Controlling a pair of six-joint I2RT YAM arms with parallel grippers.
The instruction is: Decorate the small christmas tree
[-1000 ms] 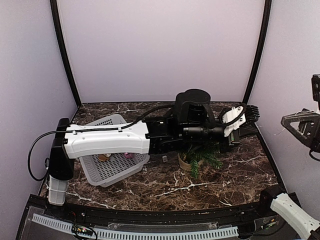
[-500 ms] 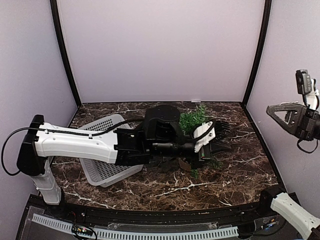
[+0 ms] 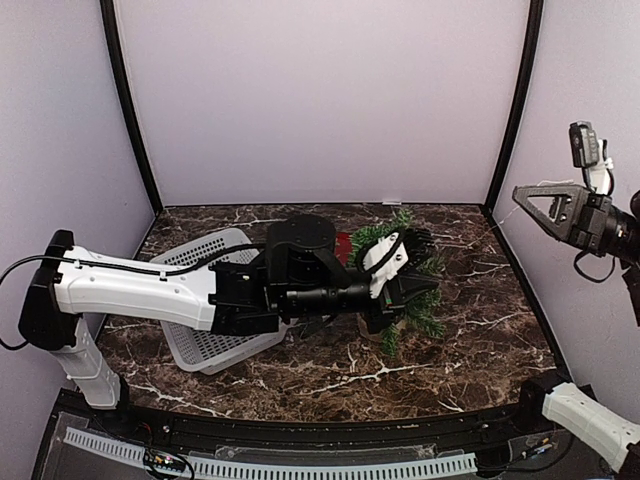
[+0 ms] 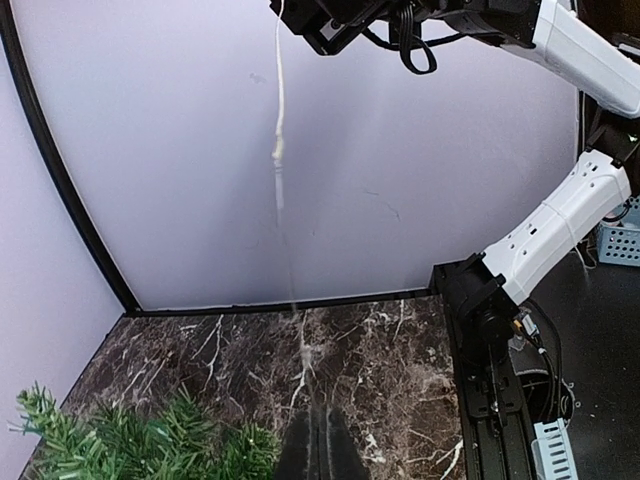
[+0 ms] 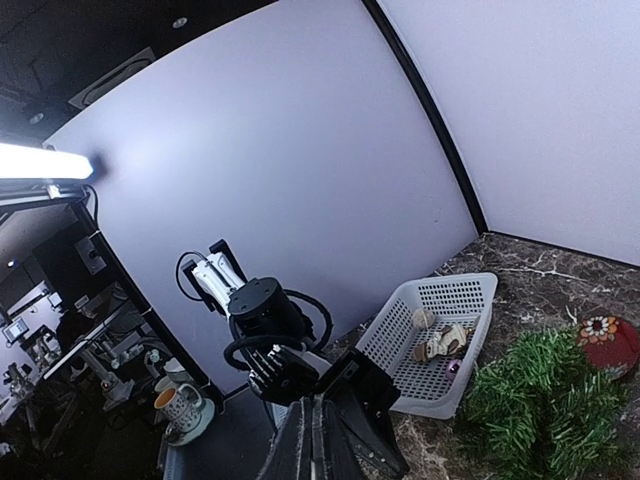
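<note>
Found the left gripper (image 4: 319, 435), black and two-fingered, pinched fully shut, with a thin, pale string running to the fingertips. Saw it held well up over the middle of the dark brown marble table (image 3: 330, 375), pointed toward the right wall. Placed the small christmas tree (image 3: 383, 237), a miniature fir of dark green needle branches, right at that gripper, with greenery spreading behind, beside and in front of it in the overhead view. Saw more branches crowding the lower left corner of the wrist view, just beside the closed fingers. Could not judge contact between fingers and needles. Read the tree's long axis as roughly vertical, tip upward, with the pot hidden behind the gripper; could not rule out a lean. Spotted a round red plate (image 5: 608, 342) just beside the tree, on its far left side. Saw a white plastic mesh basket (image 3: 210, 345) farther left, partly under the arm, holding a few small pieces. Found the right gripper (image 5: 316, 438) closed too, raised high by the right wall, well apart from the tree.
</note>
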